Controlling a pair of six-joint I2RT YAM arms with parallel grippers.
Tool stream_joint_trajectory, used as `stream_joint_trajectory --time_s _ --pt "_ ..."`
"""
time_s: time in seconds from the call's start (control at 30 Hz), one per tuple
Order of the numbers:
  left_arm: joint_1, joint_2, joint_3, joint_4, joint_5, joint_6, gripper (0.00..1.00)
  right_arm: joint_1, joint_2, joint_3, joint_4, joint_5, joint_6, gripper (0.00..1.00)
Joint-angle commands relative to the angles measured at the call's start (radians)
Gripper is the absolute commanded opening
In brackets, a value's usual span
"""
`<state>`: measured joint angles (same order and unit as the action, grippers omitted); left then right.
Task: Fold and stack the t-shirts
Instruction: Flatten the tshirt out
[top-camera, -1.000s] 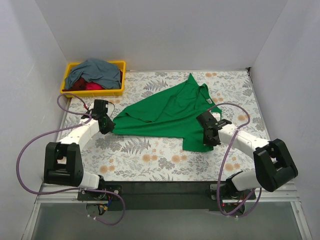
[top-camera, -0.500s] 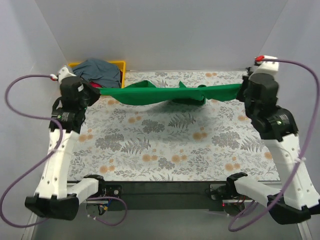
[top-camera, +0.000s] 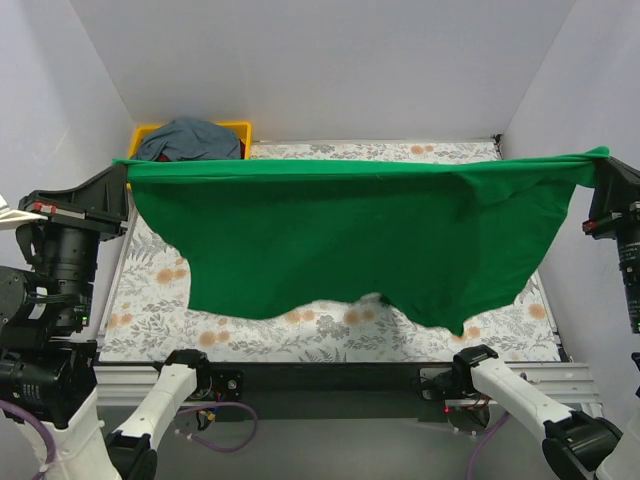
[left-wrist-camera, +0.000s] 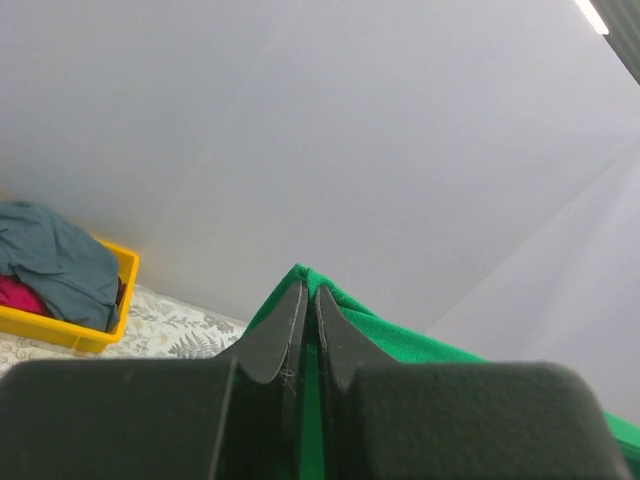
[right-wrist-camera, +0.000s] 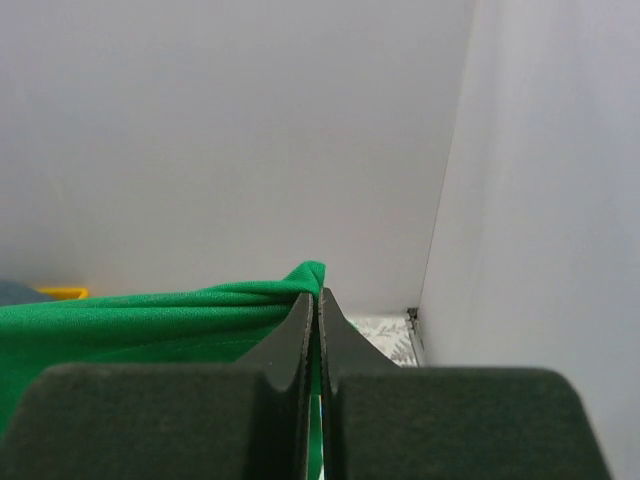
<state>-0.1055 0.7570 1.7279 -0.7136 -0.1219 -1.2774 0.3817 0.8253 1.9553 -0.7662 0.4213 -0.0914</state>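
The bright green t-shirt (top-camera: 360, 235) hangs stretched wide in the air above the table, its lower edge dangling. My left gripper (top-camera: 122, 172) is shut on its left end, seen pinched between the jaws in the left wrist view (left-wrist-camera: 308, 295). My right gripper (top-camera: 598, 160) is shut on its right end, also seen in the right wrist view (right-wrist-camera: 318, 298). The slate grey-blue t-shirt (top-camera: 188, 140) lies bunched in the yellow bin (top-camera: 240, 128) at the back left. The red t-shirt (left-wrist-camera: 18, 297) shows under it in the left wrist view.
The floral table surface (top-camera: 150, 300) shows below the hanging shirt. White walls close in on the left, back and right. The arm bases (top-camera: 200, 375) stand at the near edge.
Both arms have risen from table level and spread apart. The green shirt went from lying crumpled, to a taut band, to hanging open high above the table.
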Motion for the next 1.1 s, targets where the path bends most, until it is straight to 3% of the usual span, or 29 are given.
stream_joint_trajectory --time_s 0.0,0.1,0.27,0.4,0.53,0.77,1.07 --pt "0.004 0.05 0.015 -0.061 -0.052 0.053 0.0 -0.01 0.043 0.059 0.013 0.063 -0.125 0.01" --pt "0.004 0.068 -0.037 -0.049 -0.018 0.058 0.0 -0.01 0.086 0.056 0.042 0.057 -0.145 0.01" --pt "0.004 0.143 -0.23 -0.011 -0.053 0.098 0.0 -0.01 0.219 -0.126 0.108 0.105 -0.197 0.01" --pt "0.004 0.284 -0.459 0.133 -0.076 0.086 0.0 -0.012 0.294 -0.409 0.389 0.206 -0.243 0.01" --pt "0.006 0.485 -0.574 0.252 -0.081 0.047 0.0 -0.038 0.405 -0.623 0.628 0.214 -0.272 0.01" --pt "0.023 0.89 -0.585 0.361 -0.102 -0.013 0.0 -0.115 0.714 -0.74 0.838 0.102 -0.225 0.01" --pt "0.029 1.097 -0.446 0.37 -0.082 0.003 0.0 -0.141 0.926 -0.642 0.808 0.01 -0.193 0.01"
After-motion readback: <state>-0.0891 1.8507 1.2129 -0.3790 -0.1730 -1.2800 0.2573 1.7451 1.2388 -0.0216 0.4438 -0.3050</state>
